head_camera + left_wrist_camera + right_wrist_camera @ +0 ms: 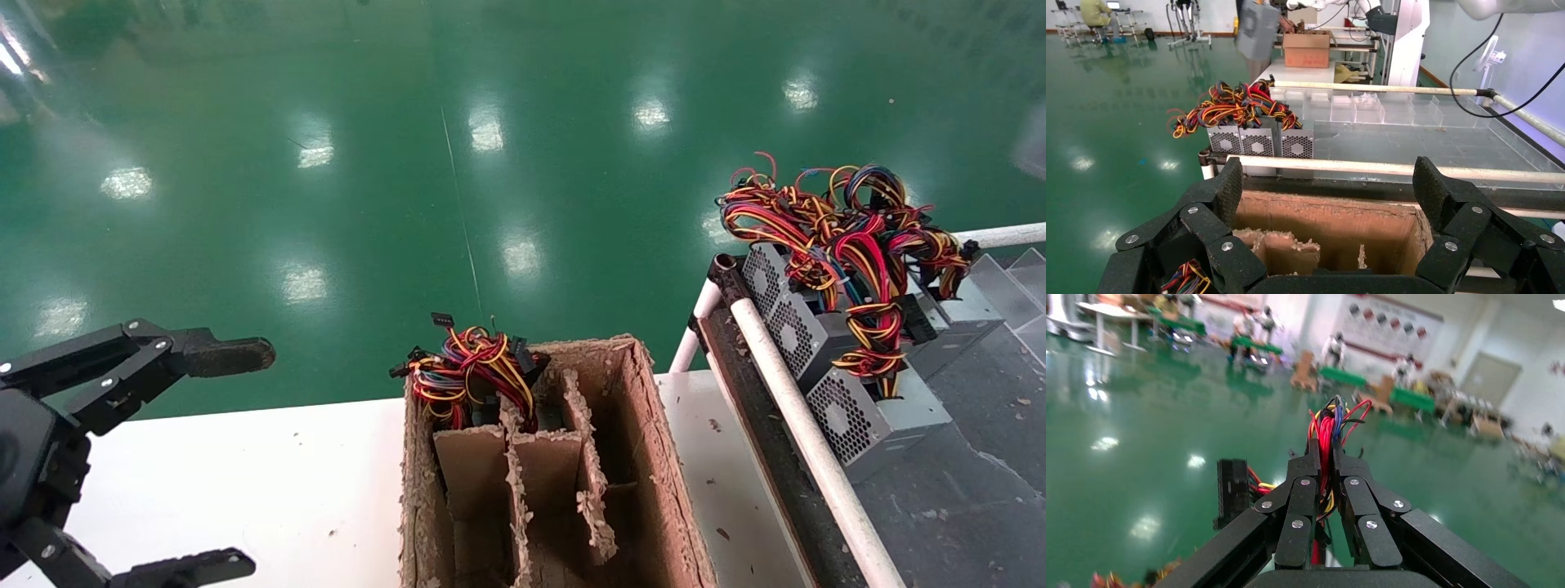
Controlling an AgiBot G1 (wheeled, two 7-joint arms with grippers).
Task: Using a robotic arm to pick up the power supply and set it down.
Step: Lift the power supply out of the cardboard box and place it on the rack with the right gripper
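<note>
In the right wrist view the robotic arm's two black linkage fingers, my right gripper (1324,454), are shut on a red, yellow and blue wire bundle (1327,425) of a power supply. A black plug (1231,490) dangles beside it. The metal box of that unit is hidden, and green floor and a busy workshop show beyond. This arm is out of the head view. My left gripper (237,459) hangs open and empty over the white table's left end, facing the cardboard carton (1333,220).
Three more power supplies (817,335) stand in a row on the grey rack at right, behind a white rail (801,433). The divided carton (654,457) holds another unit's wires (470,371) in its far-left cell. Clear bins (1389,110) sit further along the rack.
</note>
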